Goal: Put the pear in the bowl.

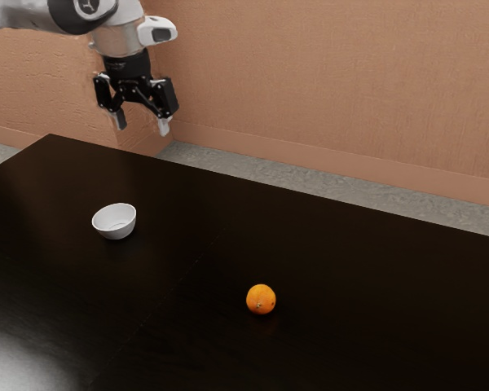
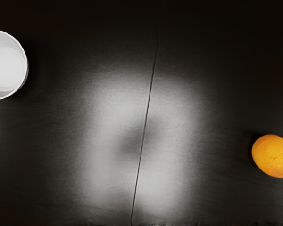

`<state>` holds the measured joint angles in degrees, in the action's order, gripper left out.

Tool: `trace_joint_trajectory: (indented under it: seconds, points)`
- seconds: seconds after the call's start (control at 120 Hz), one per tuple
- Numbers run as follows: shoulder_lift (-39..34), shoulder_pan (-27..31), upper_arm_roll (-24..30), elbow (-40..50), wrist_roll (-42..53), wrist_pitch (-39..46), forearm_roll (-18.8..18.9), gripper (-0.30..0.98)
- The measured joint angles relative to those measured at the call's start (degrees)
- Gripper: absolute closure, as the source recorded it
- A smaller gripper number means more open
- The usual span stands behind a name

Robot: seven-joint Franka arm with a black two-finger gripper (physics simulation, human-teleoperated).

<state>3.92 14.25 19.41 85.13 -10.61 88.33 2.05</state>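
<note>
At the exterior view's left stands a white bowl (image 1: 115, 225), upright on the dark table (image 1: 367, 269). Its mouth faces up, and in it I see just its own pale wall and round inner floor. In the wrist view, part of its rim runs out of sight.

A little right of the bowl in the exterior view, but well up above the tabletop, hangs my gripper (image 1: 142, 125), its fingers pointing down and standing apart, with a gap between them. Some of the arm (image 1: 33, 16) reaches in from the upper left.

Farther right and nearer lies the pear (image 1: 261, 300), directly on the wood, outside the bowl and well apart from it. It is orange-coloured and looks round in the exterior view; the wrist view shows a brown stem.

The table's far-left corner is in sight, and its far edge slants nearer toward the exterior view's right, with grey floor (image 1: 310, 182) and an orange-brown wall (image 1: 326, 90) beyond. A thin seam (image 2: 146, 117) crosses the wood between bowl and pear. A broad stretch of tabletop separates the two, and more wood extends on the far side of each, up to that edge.
</note>
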Motion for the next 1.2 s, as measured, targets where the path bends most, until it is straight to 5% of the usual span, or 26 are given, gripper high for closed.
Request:
trace_joint_trajectory:
  seconds: [0.108, 0.167, 0.775, 1.2]
  points:
    - [4.6, -19.8, 4.7, 0.2, -2.6, 1.5, 1.1, 0.00]
    - [6.9, -24.8, 5.4, 0.2, -4.0, 2.5, 1.4, 0.01]
    - [27.1, -25.6, 3.7, 3.5, -14.6, 18.3, 2.8, 0.00]
    - [27.7, -25.3, -2.6, 4.3, -14.1, 21.7, 3.1, 0.00]
